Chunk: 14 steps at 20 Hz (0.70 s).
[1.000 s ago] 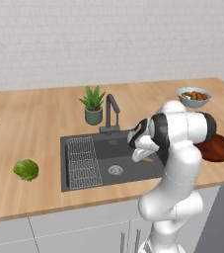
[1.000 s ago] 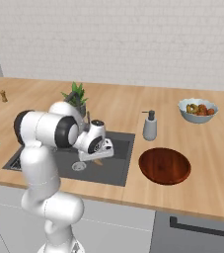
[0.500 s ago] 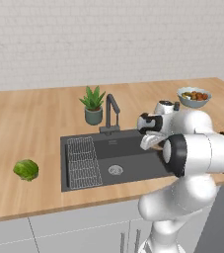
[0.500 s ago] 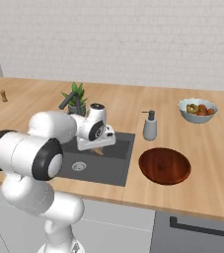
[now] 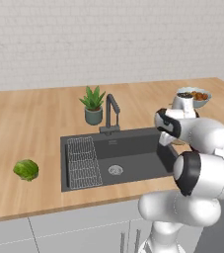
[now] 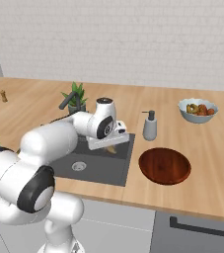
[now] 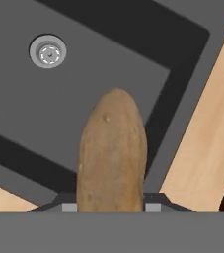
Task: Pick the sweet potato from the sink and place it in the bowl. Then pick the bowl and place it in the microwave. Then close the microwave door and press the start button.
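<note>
Tan potato (image 7: 112, 153) sits clenched in the hand (image 6: 111, 147) at frame centre, lifted over the grey sink's (image 6: 114, 170) right edge, so carrying it rightward, level and high enough to clear the rim, should land it in the red-brown bowl (image 6: 164, 165) on the counter (image 6: 212, 148).

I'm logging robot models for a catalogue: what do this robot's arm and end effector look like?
The arm is glossy white, built of rounded, tube-like links, with dark grey to black caps at the joints. The wrist ends in a white housing with a dark disc on its side. The end effector is a pale block below it; its fingers are small and dark. No cables are visible.
</note>
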### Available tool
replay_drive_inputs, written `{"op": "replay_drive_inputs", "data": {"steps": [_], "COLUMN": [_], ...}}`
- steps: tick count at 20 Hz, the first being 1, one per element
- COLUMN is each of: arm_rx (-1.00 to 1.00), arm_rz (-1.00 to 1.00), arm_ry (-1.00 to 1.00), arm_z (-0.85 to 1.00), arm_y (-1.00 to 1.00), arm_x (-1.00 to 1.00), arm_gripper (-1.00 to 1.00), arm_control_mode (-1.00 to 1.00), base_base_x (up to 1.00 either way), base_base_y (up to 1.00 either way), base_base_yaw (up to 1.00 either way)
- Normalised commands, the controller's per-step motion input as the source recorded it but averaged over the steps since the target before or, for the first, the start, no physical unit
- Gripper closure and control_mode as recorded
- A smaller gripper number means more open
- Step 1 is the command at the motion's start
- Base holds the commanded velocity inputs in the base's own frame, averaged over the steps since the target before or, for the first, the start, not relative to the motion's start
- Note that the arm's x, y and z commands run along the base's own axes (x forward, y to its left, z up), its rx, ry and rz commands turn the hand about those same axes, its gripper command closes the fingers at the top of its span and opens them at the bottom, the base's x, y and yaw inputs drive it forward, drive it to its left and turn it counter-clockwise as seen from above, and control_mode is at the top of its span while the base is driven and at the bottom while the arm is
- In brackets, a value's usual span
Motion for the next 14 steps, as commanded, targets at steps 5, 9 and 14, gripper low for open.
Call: {"op": "replay_drive_inputs", "data": {"steps": [5,9,14], "arm_rx": [-0.02,0.0,0.04], "arm_rz": [-0.23,-0.28,-0.2], "arm_ry": [-0.04,0.03,0.07], "arm_z": [0.11,0.38,0.13], "arm_y": [-0.85,-0.79,-0.71], "arm_x": [-0.21,-0.03,0.0], "arm_gripper": [1.0,1.0,1.0], "arm_control_mode": [-1.0,-1.0,-1.0], "base_base_x": [0.0,0.0,0.0], "base_base_y": [0.0,0.0,0.0], "base_base_yaw": [0.0,0.0,0.0]}}
